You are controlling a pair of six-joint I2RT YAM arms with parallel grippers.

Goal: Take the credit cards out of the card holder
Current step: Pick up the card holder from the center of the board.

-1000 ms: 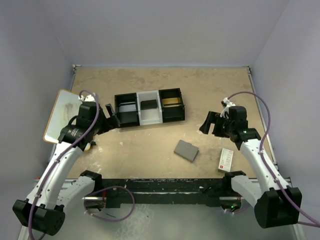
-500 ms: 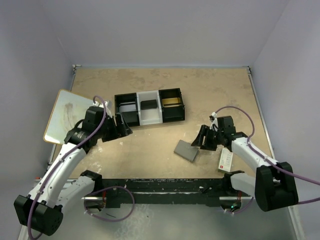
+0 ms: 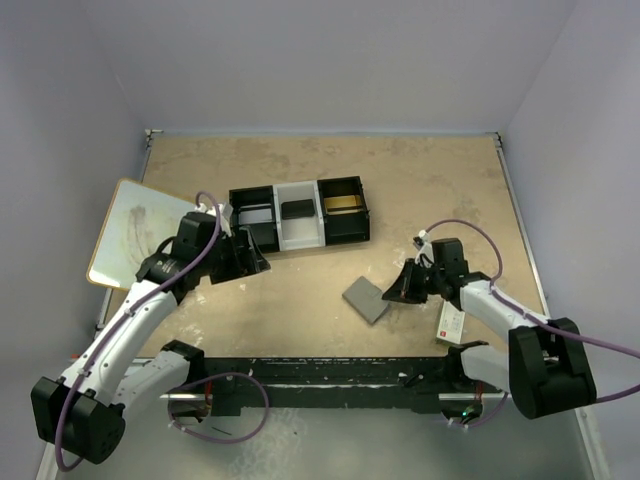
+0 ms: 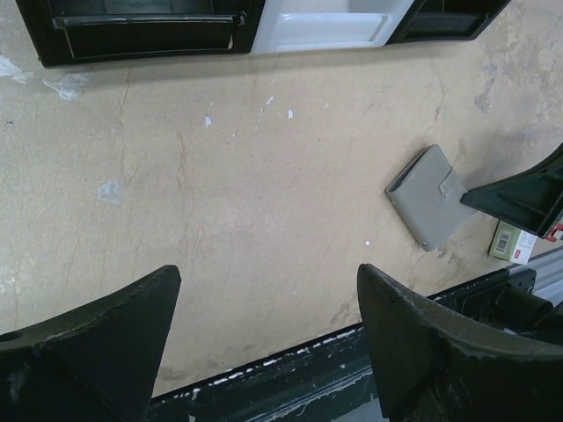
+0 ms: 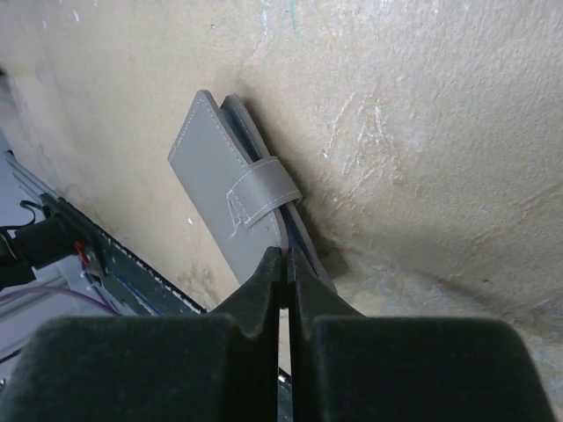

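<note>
The card holder [image 3: 366, 298] is a flat grey wallet with a strap, folded shut on the table at centre right. It also shows in the left wrist view [image 4: 431, 195] and the right wrist view [image 5: 224, 180]. My right gripper [image 3: 400, 288] is low at its right edge, shut on the rim of its upper panel [image 5: 283, 255]. The credit cards are hidden. My left gripper [image 3: 255, 258] hovers left of centre, near the tray. Its jaws stand wide open [image 4: 268, 274] over bare table.
A black-and-white three-compartment tray [image 3: 235, 215] stands at the back centre, with a dark flat item and a gold one inside. A white-and-red small box [image 3: 452, 320] lies right of the holder. A white board [image 3: 125, 230] leans at the far left. The black front rail [image 3: 320, 375] runs along the near edge.
The right arm dropped and reached left to the card holder, then its jaws closed on the holder's edge, nudging it slightly left. The left gripper drifted right toward the tray's front, still open.
</note>
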